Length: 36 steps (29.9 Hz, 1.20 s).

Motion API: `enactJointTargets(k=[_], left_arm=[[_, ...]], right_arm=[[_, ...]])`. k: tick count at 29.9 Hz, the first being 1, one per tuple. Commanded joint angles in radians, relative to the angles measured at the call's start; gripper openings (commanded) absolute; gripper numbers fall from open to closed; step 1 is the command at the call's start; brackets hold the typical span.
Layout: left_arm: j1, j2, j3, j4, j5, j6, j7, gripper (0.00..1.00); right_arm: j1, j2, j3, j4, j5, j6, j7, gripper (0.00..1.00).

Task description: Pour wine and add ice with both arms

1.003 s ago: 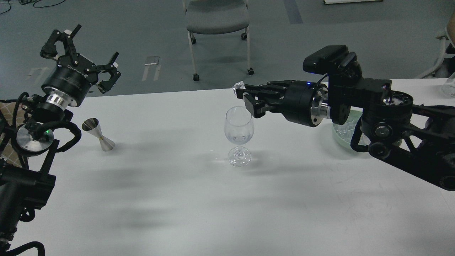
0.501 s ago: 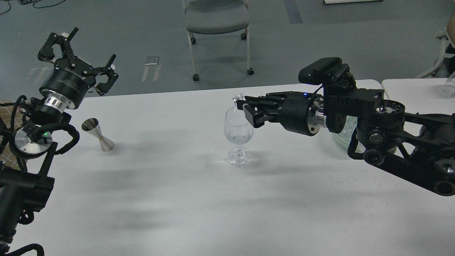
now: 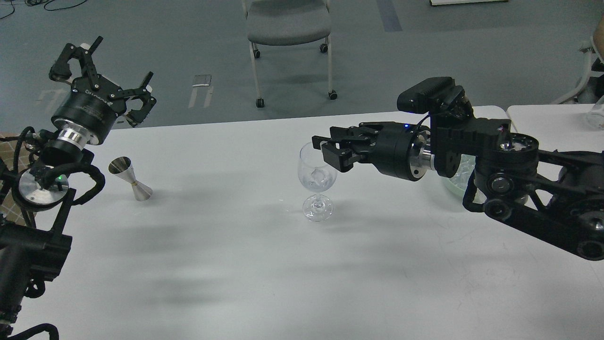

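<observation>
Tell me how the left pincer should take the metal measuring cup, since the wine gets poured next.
Grip the measuring cup at its narrow waist, between the two cones. It stands upright on the table, wide mouth up, so come from above with the fingers either side of the waist. The left pincer, open and raised, is probably nearest.
</observation>
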Motion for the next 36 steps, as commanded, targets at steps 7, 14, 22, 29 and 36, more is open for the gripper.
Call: enactJointTargets(k=[7,14,22,29,36], left_arm=[[0.0,0.001,-0.001,0.0,-0.001,0.002,0.0,0.98],[0.0,0.003,0.0,0.0,0.002,0.002,0.009,0.98],[0.008,0.046,0.009,0.0,-0.006,0.003,0.014,0.98],[0.006,0.052,0.022,0.006,0.002,-0.017,0.014,0.98],[0.003,0.035,0.02,0.02,0.002,-0.051,-0.002,0.98]], right_arm=[[0.003,0.0,0.072,-0.001,0.002,-0.002,0.0,0.98],[-0.002,0.011,0.282,-0.037,0.02,-0.011,0.0,1.0],[-0.017,0.146,0.601,-0.244,0.139,-0.023,0.0,1.0],[-0.054,0.253,0.847,-0.427,0.45,-0.032,0.012,1.0],[-0.057,0.261,0.976,-0.636,0.713,-0.058,0.017,1.0]])
